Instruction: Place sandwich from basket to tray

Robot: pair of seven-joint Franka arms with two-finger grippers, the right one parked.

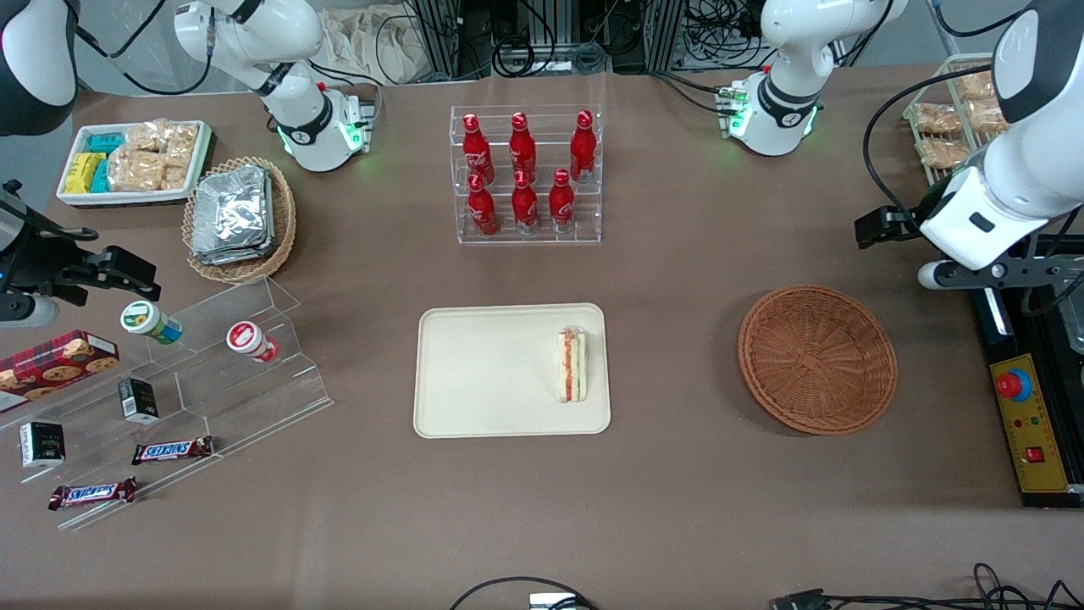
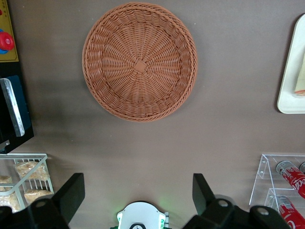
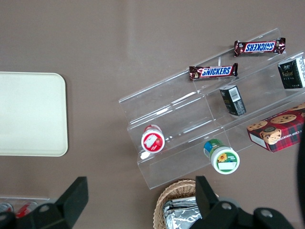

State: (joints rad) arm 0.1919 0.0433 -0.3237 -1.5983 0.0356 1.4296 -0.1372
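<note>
The flat cream-beige rectangular tray [image 1: 500,373] lay near the middle of the table, and the small triangular wedge sandwich [image 1: 572,365] with red-orange and green filling rested inside it, close to the rim on the working arm's end. The round brown woven wicker basket [image 1: 817,358] sat empty on the brown table [image 1: 677,254], well apart from the tray toward the working arm's end. Farther from the camera, the left arm's gripper [image 2: 138,193] hung raised above the table, its two black fingers [image 2: 71,193] spread wide, holding nothing.
</note>
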